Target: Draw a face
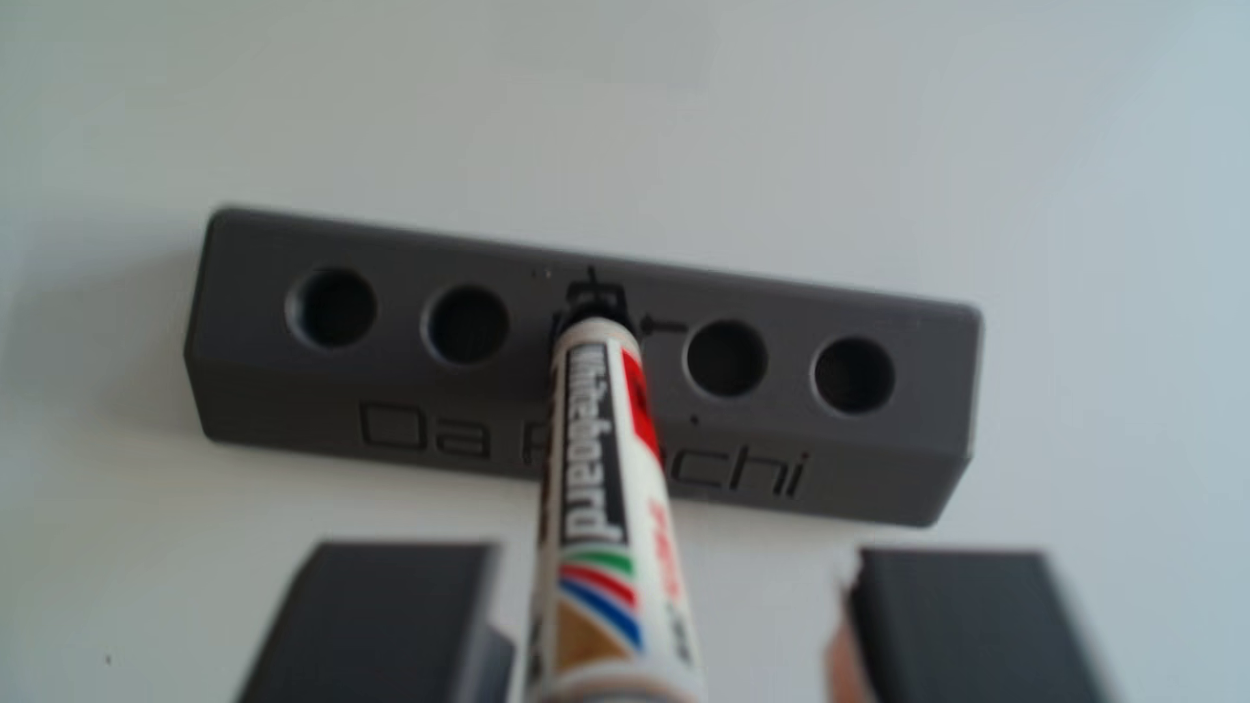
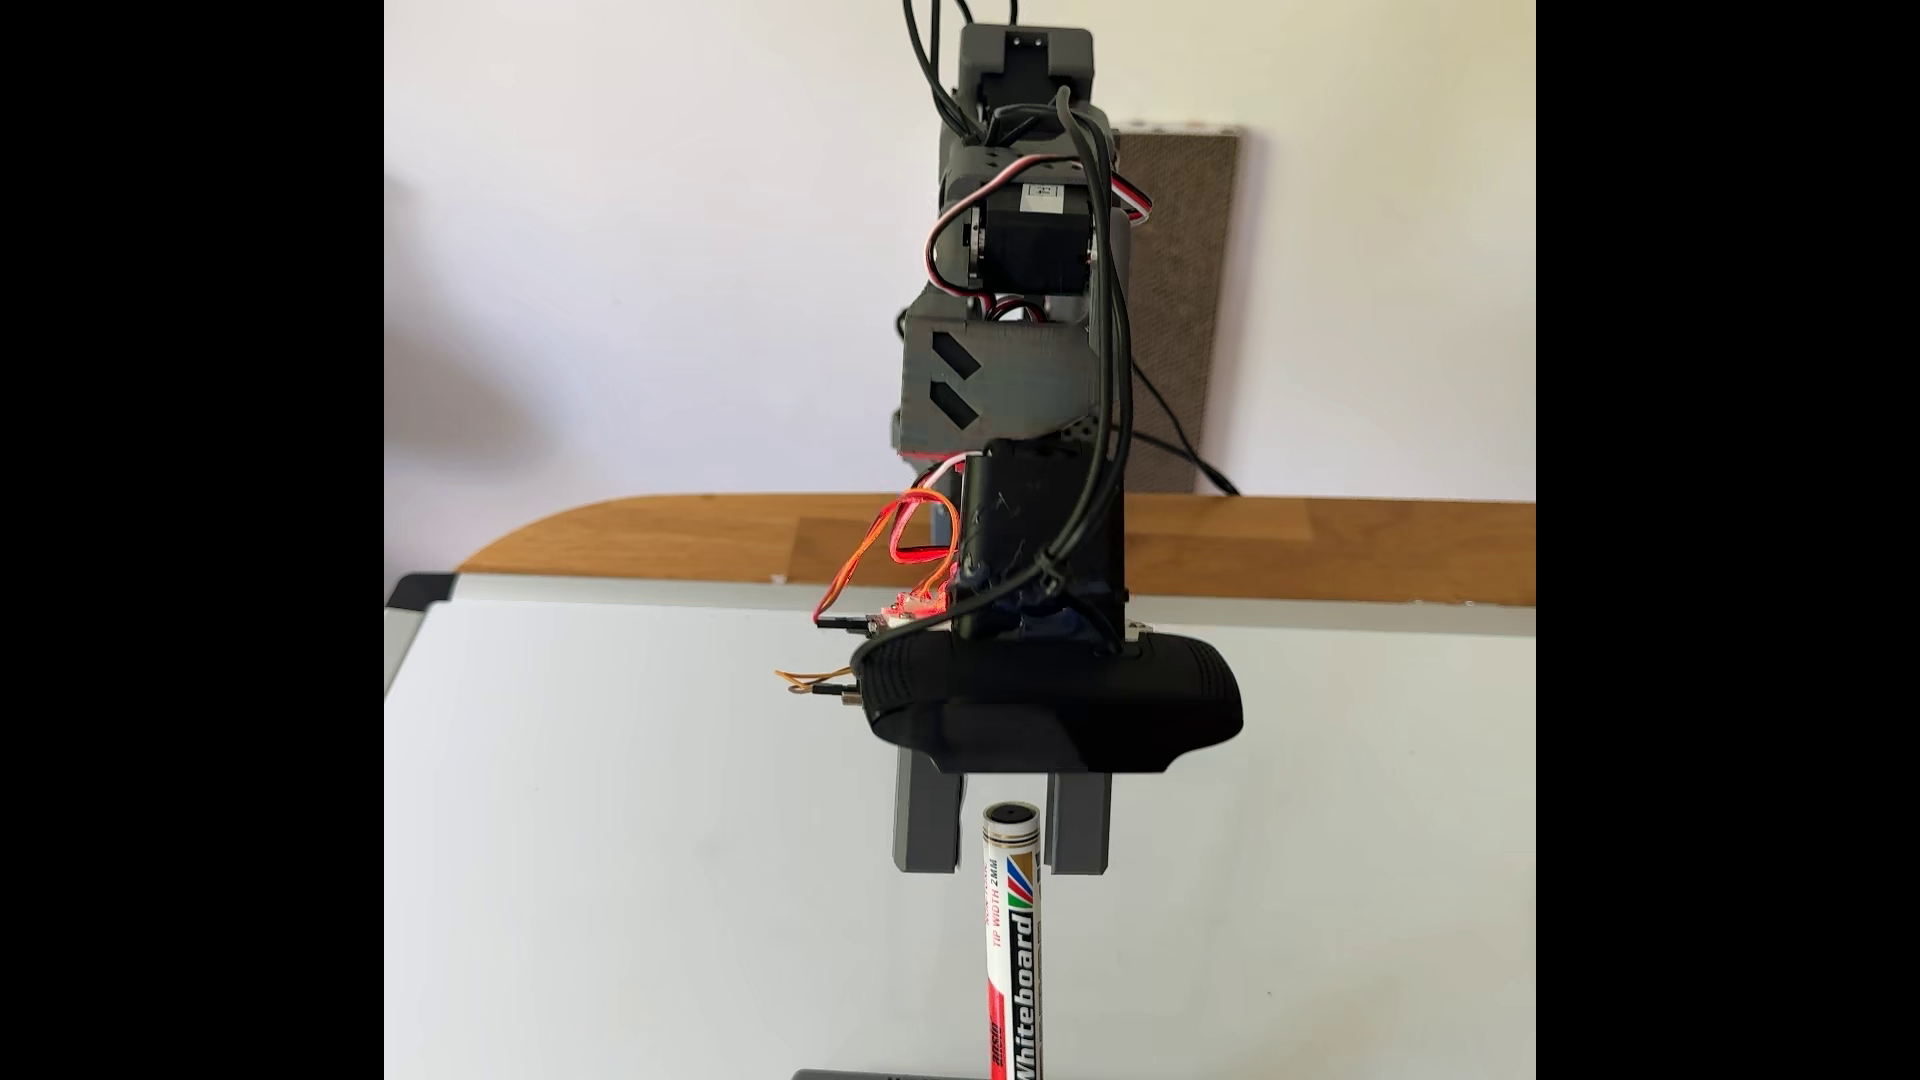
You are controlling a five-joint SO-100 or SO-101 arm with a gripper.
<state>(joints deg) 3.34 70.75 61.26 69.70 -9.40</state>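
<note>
I see the whiteboard marker (image 1: 595, 487) standing in the middle hole of the dark grey holder block (image 1: 406, 378), which sits at the near edge of the whiteboard (image 2: 623, 831) in the fixed view. The fingers (image 2: 927, 820) are spread, one on each side of the marker barrel, not pinching it. I see no face strokes on the board. I judge the step in hand is the pickup: next, press the fingers onto the barrel and lift straight up.
</note>
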